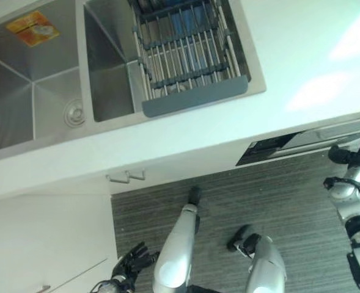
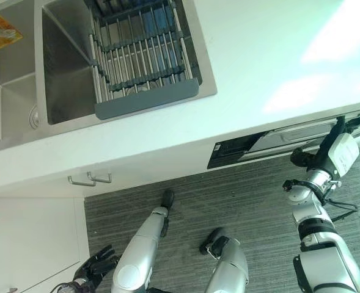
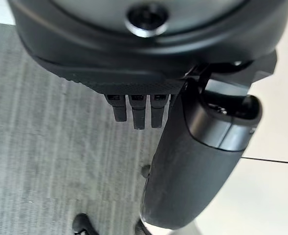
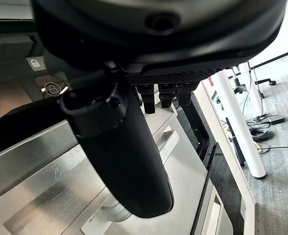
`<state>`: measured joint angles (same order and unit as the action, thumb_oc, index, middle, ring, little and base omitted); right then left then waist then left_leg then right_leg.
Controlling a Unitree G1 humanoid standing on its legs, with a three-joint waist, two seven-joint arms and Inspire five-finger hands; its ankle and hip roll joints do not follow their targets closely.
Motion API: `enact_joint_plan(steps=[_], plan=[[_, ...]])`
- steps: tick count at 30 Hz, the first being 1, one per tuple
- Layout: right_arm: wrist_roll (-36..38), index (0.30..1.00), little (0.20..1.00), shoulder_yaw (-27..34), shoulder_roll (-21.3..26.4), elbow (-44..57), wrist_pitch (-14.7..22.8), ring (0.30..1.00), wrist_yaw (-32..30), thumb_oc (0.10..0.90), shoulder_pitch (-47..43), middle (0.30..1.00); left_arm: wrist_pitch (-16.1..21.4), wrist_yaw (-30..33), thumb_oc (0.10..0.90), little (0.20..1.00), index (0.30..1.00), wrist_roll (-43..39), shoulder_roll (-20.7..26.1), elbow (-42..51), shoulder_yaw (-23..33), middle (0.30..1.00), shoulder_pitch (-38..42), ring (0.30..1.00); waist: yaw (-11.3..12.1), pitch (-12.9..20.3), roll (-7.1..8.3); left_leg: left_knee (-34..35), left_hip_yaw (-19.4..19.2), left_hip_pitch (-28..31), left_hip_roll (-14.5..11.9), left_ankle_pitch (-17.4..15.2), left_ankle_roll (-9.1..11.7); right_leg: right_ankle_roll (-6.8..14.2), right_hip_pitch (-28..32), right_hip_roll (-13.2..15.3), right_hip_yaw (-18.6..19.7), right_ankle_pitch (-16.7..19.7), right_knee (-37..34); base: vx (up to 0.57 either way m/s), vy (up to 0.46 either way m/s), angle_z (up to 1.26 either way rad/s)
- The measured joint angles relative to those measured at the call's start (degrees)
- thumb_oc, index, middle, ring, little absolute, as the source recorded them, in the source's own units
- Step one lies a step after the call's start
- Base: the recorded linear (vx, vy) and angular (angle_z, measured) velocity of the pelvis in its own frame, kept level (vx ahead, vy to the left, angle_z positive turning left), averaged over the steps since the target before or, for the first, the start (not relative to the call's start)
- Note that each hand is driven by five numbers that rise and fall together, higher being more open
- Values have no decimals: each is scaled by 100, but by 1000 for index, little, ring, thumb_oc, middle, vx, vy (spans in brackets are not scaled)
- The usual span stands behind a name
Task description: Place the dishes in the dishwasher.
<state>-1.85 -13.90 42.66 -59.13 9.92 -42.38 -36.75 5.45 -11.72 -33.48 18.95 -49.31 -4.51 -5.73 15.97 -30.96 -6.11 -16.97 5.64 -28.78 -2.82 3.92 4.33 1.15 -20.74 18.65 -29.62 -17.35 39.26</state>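
Your robot stands at the white surface (image 1: 277,55), where a grey dish rack (image 1: 186,49) spans the steel sink (image 1: 39,79). The dishwasher (image 2: 277,139) sits slightly ajar below. The right hand (image 2: 317,160) reaches its door, fingers open; the left hand (image 1: 131,264) hangs low, fingers spread apart.

White countertop (image 1: 302,55). Brushed steel double sink (image 1: 39,91) set in it, orange-yellow sticker (image 1: 33,28) on the sink's far wall. Grey-framed wire rack (image 1: 186,52) over the sink's right basin, blue showing beneath. White cabinet fronts (image 1: 39,238) below the sink. Grey streaked carpet (image 1: 277,195). Black-and-steel dishwasher edge (image 2: 271,143) under the countertop.
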Motion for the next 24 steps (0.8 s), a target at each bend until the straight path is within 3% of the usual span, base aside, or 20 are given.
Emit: enact_joint_plan(steps=[6,9,10,11,12,14,16,17,19,20,22,23,24], plan=[[279,900,900,-15,-46,0,-214,900,329,800,-112,900,112,-142,800,900,900,-206,87,372,-3,900,-14,900,26,0,0,442,195,260,-29,53,-73,-84,219,-108,-223,161,-303,-11,0,5],[339,900,900,-7,-281,56,-214,900,405,800,144,900,570,393,800,900,900,675,160,615,-86,900,39,900,0,3,-3,529,195,574,-129,61,-84,-86,571,-196,-283,183,-538,22,68,10],[362,900,900,20,-261,587,-132,900,451,800,703,900,692,737,800,900,900,1073,305,777,-179,900,44,900,-18,0,-13,535,146,699,-148,145,-188,-56,748,-210,-314,130,-546,31,69,-5],[373,900,900,-31,-424,1058,42,900,472,800,1059,900,930,1117,800,900,900,1210,399,871,-110,900,80,900,-48,8,-13,518,88,861,-180,210,-166,-12,910,-303,-221,95,-609,22,45,-11],[383,900,900,34,-601,1505,92,900,454,800,1467,900,946,1205,800,900,900,1234,417,986,16,900,173,900,-195,10,-36,540,59,987,-209,210,-137,-56,1015,-332,-164,139,-707,19,32,-1],[-29,900,900,-161,-892,2498,611,900,695,800,2613,900,971,1181,800,900,900,1001,368,1145,493,900,215,900,-397,24,-57,626,-20,1298,-218,302,-108,61,1420,-442,-161,152,-926,7,-16,19],[-404,900,900,-844,-1332,2466,893,900,1244,800,3353,900,721,715,800,900,900,185,159,928,768,900,165,900,-550,51,-141,660,-164,1496,-235,320,-34,131,1748,-525,-157,238,-1240,26,-60,28],[-410,900,900,-765,-1755,2203,1037,900,1576,800,3918,900,357,1,800,900,900,-698,-197,954,965,900,148,900,-676,63,-161,751,-228,1750,-215,309,-39,139,2137,-617,62,246,-1486,-53,-49,52],[-192,900,900,-683,-1940,1808,1145,900,2059,800,4188,900,-31,-587,800,900,900,-1097,-487,911,758,900,62,900,-731,190,38,819,-333,1975,-290,258,-30,247,2339,-713,280,375,-1861,-92,-20,-3],[397,900,900,-97,-2275,1460,1344,900,2466,800,4206,900,-399,-858,800,900,900,-1116,-544,555,621,900,-10,900,-908,410,197,837,-536,2052,-399,199,-37,259,2423,-819,403,487,-2084,-52,-20,-71],[1059,900,900,205,-2295,1306,1299,900,2753,800,4332,900,-724,-936,800,900,900,-1096,-618,-23,533,900,21,900,-1290,994,381,889,-813,2079,-475,111,-47,240,2200,-838,721,516,-2065,-71,-45,-90],[1136,900,900,243,-2131,1239,1288,900,2964,800,4418,900,-921,-1172,800,900,900,-1082,-599,-173,581,900,64,900,-1453,1261,299,915,-991,2081,-541,112,-37,233,2016,-859,913,523,-1936,-92,-105,-73],[1156,900,900,237,-2134,1150,1303,900,3012,800,4491,900,-1003,-1209,800,900,900,-1092,-686,-243,578,900,111,900,-1517,1318,278,925,-1016,2098,-563,103,-12,227,1936,-859,961,519,-1902,-64,-105,-58]])
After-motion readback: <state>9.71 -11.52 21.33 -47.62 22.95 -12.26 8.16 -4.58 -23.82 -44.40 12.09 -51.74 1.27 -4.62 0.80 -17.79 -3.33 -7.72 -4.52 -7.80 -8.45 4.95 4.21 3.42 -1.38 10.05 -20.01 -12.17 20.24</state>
